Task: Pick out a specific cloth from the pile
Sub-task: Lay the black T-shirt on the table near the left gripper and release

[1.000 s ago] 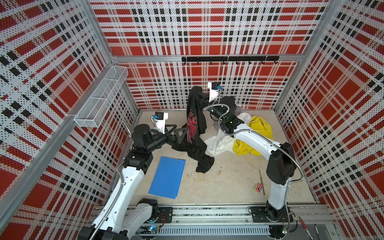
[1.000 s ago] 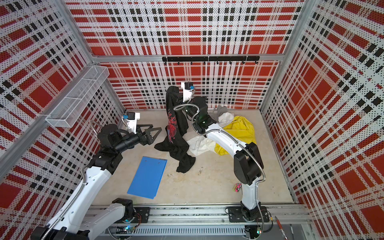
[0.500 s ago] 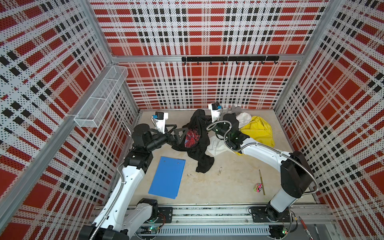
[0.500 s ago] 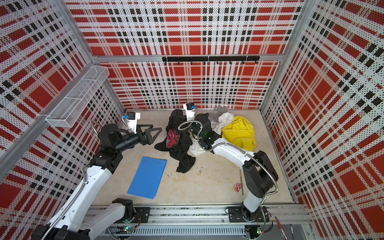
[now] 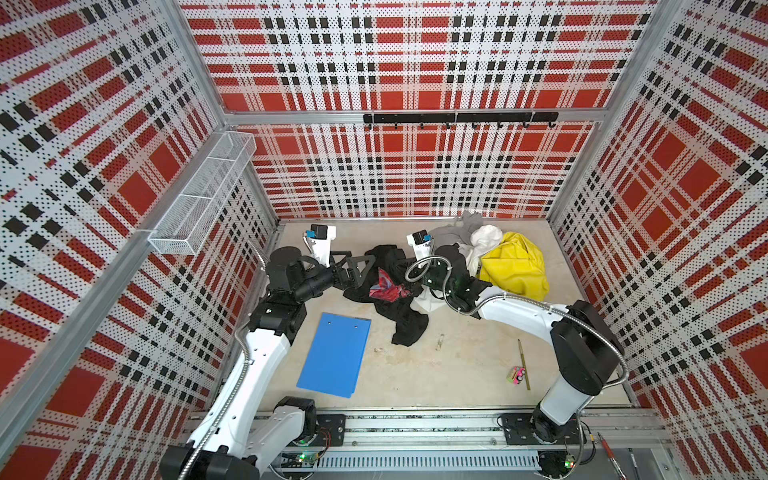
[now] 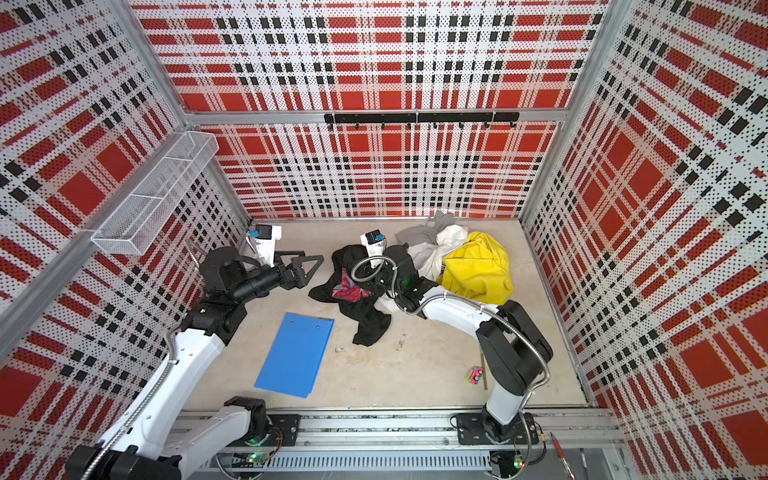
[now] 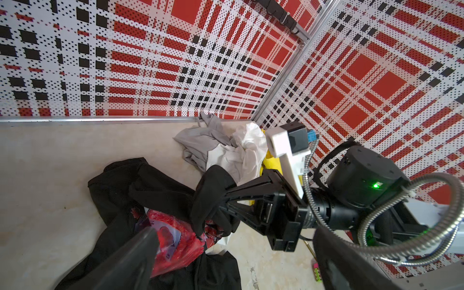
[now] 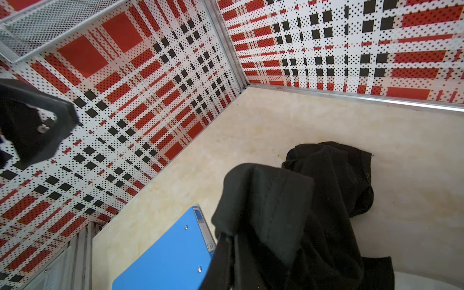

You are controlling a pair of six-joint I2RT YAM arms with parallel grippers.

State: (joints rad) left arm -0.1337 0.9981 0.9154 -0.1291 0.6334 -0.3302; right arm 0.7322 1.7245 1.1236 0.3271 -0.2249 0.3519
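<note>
My right end effector [image 7: 222,199] is clamped tight on a fold of the cloth [image 5: 405,320], and the black fabric drapes over its fingertips in the left wrist view. The rest of the cloth lies crumpled on the tabletop [image 5: 457,374] with its red print [image 5: 386,289] facing up and a long tail trailing toward the near edge. It sits between my two end effectors, just beside the pile [image 5: 513,266]. My left end effector [image 5: 358,262] is spread wide, holds nothing, and hovers just beside the cloth's left edge; I cannot tell whether it touches the fabric. The pile is in the far right corner, with a yellow garment [image 6: 478,270] nearest me, a white cloth [image 6: 451,239] behind it and a grey garment [image 6: 415,237] against the back wall. More white fabric shows under my right wrist, touching the black cloth. A wire basket [image 5: 203,199] hangs on the left wall, split into compartments, well apart from the garments; through its mesh I make out only the wall pattern. A blue folder [image 5: 336,353] lies flat near my left arm, close to the cloth's tail but apart from it. A small pink item [image 5: 516,375] lies against a thin stick [image 5: 523,361] near my right arm's base.
</note>
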